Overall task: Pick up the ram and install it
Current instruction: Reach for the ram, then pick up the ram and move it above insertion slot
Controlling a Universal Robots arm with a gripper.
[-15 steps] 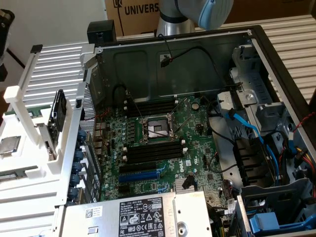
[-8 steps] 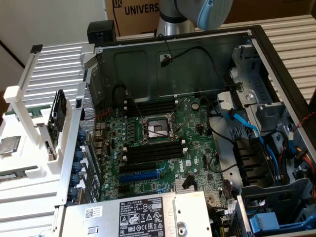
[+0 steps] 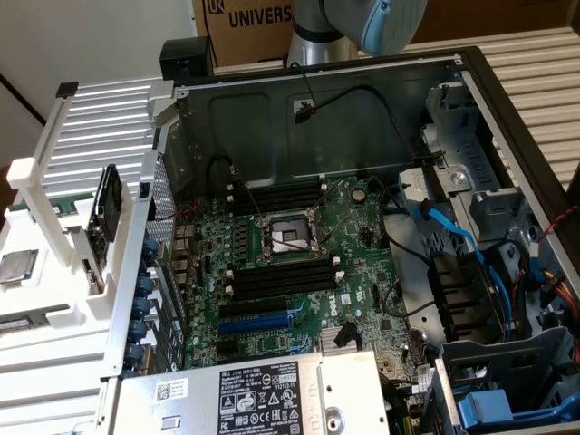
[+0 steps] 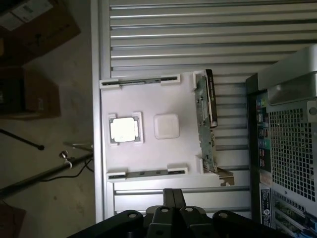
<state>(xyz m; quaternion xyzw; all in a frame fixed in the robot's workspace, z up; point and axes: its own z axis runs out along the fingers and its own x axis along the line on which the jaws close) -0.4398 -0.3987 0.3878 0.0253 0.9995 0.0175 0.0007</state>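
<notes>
A thin dark-green ram stick rests on edge in white clips along one side of the white tray. A second such stick sits in clips on the opposite side. In the exterior view these sticks show as green strips on the tray at the left. My gripper hangs high above the tray, near the second stick's side, with its fingers together and nothing between them. The black memory slots lie on the motherboard on either side of the processor socket.
The tray also bears a processor chip, a tall white square post and an expansion card standing on edge. The open computer case has high walls, drive cages and blue cables. A blue expansion slot lies below the memory slots. The arm is at the top.
</notes>
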